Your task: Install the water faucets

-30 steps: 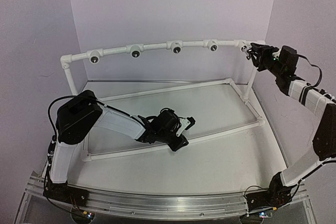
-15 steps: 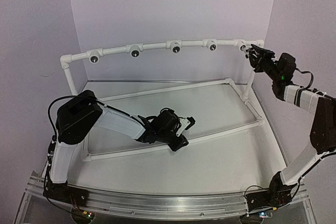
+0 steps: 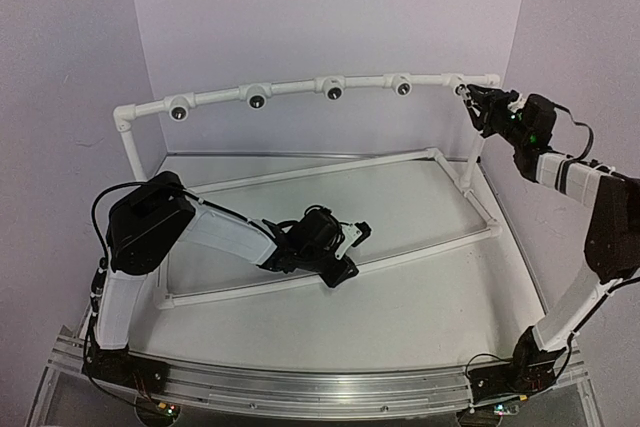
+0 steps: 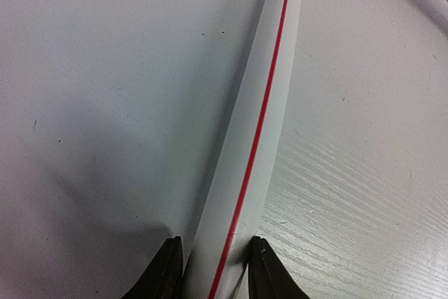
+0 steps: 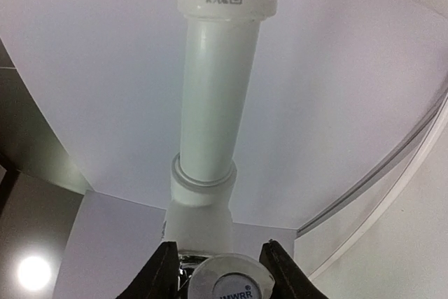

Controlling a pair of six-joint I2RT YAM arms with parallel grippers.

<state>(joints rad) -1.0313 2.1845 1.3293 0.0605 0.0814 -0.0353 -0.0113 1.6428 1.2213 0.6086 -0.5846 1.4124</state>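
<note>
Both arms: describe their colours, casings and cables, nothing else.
The left arm and right arm have white links, black joint housings and loose black cables. The right arm's link carries dark bands. The left pincer and right pincer are black.

White table [image 3: 420, 297] carries the white pipe frame [image 3: 310, 171], base pipes lying flat on it; the front pipe [image 4: 255, 138] shows a thin red stripe.

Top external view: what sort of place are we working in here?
Probably a lab test cell, not real plumbing: plain lilac walls box in a white table, a bare mock-up pipe frame stands on it, and an aluminium rail edges the near side.
</note>
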